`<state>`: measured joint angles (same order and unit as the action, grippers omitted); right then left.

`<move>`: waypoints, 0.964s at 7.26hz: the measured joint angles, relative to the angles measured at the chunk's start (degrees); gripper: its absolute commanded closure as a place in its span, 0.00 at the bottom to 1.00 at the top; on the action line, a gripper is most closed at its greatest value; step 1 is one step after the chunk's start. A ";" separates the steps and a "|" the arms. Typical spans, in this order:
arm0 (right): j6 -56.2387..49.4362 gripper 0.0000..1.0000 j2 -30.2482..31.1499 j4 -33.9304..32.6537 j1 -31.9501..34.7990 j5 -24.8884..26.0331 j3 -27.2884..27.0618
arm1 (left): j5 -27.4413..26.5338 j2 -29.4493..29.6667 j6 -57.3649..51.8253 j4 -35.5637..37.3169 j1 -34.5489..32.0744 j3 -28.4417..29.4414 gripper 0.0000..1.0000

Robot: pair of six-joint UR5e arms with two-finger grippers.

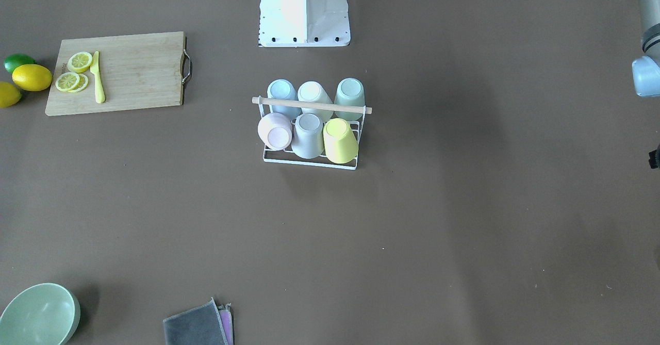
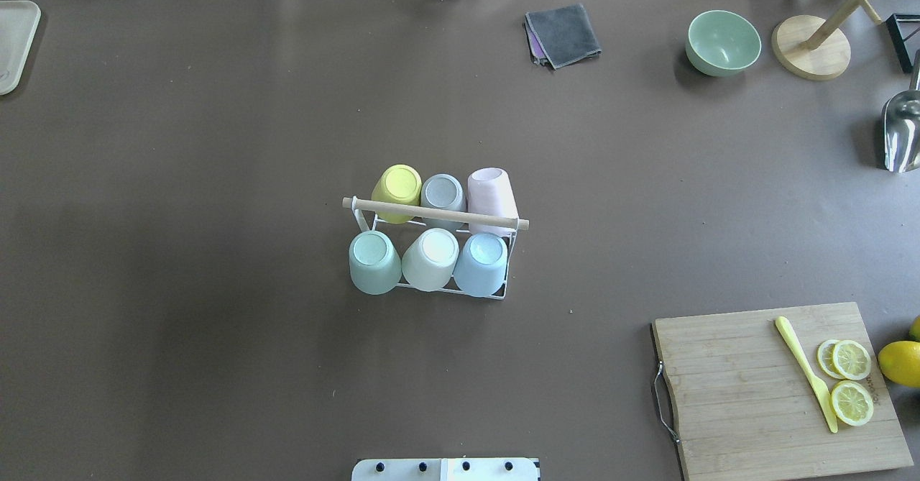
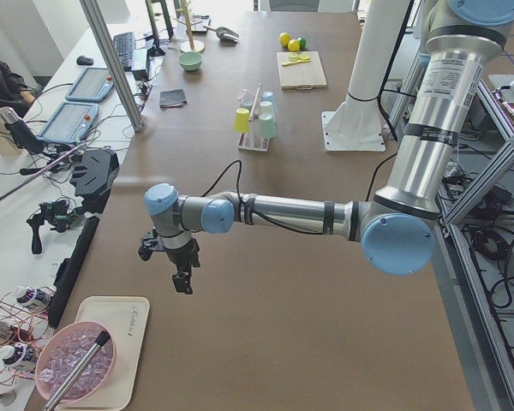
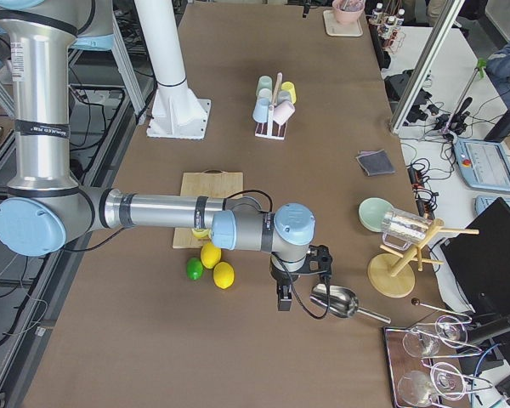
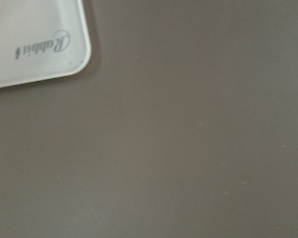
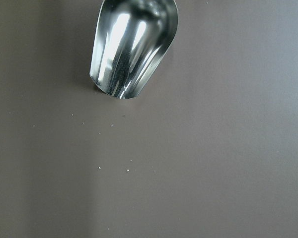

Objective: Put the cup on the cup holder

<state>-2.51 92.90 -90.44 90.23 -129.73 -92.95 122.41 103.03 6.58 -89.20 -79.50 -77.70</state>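
cup holder [image 2: 503, 221] full: six cups [image 2: 430, 258] sit inverted on its prongs, so each stays put. left tool [image 3: 182, 276] and right tool [image 4: 284, 297] hang well apart from it; apart or together, cannot tell.

Two top cams look steeply down on the table [image 2: 180, 179] from opposite long sides, so the cup rack [image 2: 431, 213] sits dead centre in both, just flipped. Both end cams sit far back, rack around 12 o'clock. Wrist cams are close-up: left sees a tray [image 5: 35, 39] corner at 10 o'clock, right a scoop [image 6: 131, 49] at 12.
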 measured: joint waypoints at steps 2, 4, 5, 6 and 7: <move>0.04 0.00 0.00 0.00 -0.01 0.00 -0.04 | 1.81 -2.89 -4.05 -0.65 -4.77 0.70 0.02; 0.03 0.00 0.00 0.00 0.00 0.00 -0.07 | 5.54 -6.40 -10.19 -2.21 -8.72 0.67 0.02; 0.01 0.00 0.00 0.00 -0.01 0.00 -0.10 | 6.26 -7.77 -11.99 -2.69 -9.78 -0.04 0.02; 0.03 0.00 0.00 0.00 -0.01 0.00 -0.11 | 7.16 -9.74 -12.93 -2.92 -10.46 -1.62 0.02; 0.04 0.00 0.00 0.00 -0.03 0.00 -0.11 | 9.01 -11.54 -13.36 -3.22 -11.00 -3.05 0.02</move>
<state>-2.47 92.90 -90.44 90.21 -129.73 -93.06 131.42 91.49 -6.77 -92.43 -90.50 -80.75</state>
